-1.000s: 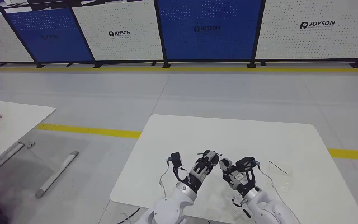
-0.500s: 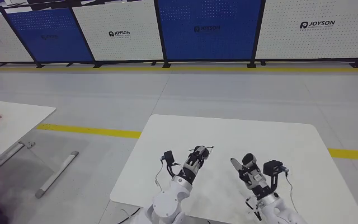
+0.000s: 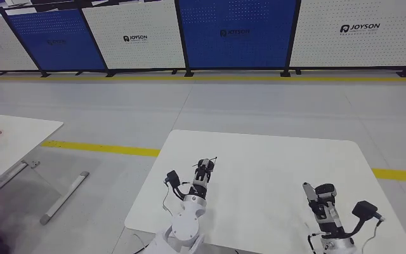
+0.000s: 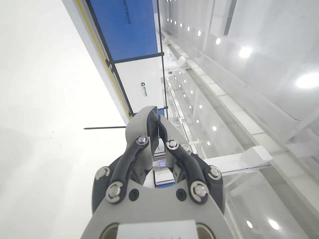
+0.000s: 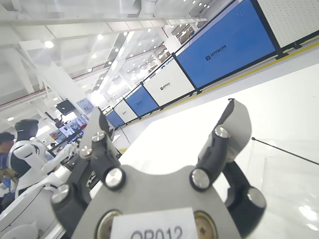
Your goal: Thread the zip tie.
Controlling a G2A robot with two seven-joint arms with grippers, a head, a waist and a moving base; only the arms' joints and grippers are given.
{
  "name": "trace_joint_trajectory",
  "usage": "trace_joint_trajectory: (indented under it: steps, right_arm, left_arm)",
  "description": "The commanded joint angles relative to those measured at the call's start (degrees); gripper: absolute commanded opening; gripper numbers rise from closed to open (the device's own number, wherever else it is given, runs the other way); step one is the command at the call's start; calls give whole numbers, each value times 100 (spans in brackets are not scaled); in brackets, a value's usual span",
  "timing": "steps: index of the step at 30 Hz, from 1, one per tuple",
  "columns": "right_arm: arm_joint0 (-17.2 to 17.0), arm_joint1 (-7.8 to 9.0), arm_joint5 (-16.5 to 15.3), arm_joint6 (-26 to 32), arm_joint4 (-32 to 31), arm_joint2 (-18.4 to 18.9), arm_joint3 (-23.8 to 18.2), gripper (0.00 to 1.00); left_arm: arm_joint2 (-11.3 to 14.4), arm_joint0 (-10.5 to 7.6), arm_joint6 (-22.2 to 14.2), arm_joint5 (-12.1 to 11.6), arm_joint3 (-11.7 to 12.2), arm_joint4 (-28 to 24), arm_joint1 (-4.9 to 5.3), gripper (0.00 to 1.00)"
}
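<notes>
Around the white table (image 3: 266, 152): grey floor crossed by a yellow line (image 3: 95, 148); blue and white partition panels (image 3: 236, 35) along the far side; corner of a second table (image 3: 25, 136) off to the left; far back in the right wrist view, another white robot (image 5: 25, 150) at a bench.

On the table near the right arm, seen just past one finger of its gripper: a thin black strip (image 5: 284, 151), lying flat over something clear with faint straight edges; tray or sheet, cannot tell; close to that finger in view yet apart from it.

Left gripper (image 4: 156, 115), raised over the near left part of the table: clenched on the zip tie (image 4: 104, 127); ribbed black pads (image 4: 152, 125) pressed together with the tie nipped between them near the tips; pointed tail jutting out sideways from the fingers, straight, free in the air above the tabletop, touching nothing but the pads.

Right gripper (image 5: 164, 106), high over the near right part of the table, well apart from the left one: released; fingers (image 5: 236, 120) spread wide, tabletop and floor visible through the gap; no contact with the black strip.
</notes>
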Motion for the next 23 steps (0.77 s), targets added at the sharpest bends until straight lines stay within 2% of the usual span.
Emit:
trace_joint_trajectory:
  steps: [1,7,9,13,17,20,23]
  right_arm:
    - [0,0,0,0,2,0,0,100]
    - [3,-1,6,11,30,0,-2,100]
    - [31,-7,0,180,435,67,-15,100]
    - [-42,26,0,551,1526,593,-52,100]
    - [-105,45,93,997,2585,1020,57,100]
    - [-51,48,251,1282,2912,1116,188,100]
    - [-51,48,251,1282,2912,1116,188,100]
  left_arm:
    - [0,0,2,0,0,7,0,0]
    - [-7,-11,-32,8,32,42,1,0]
    - [-17,2,-103,10,57,90,4,0]
    - [-148,76,-133,42,53,128,17,0]
    - [-226,148,-338,129,47,161,36,0]
    - [-219,156,-516,174,83,131,37,0]
    - [-218,157,-534,180,89,97,34,0]
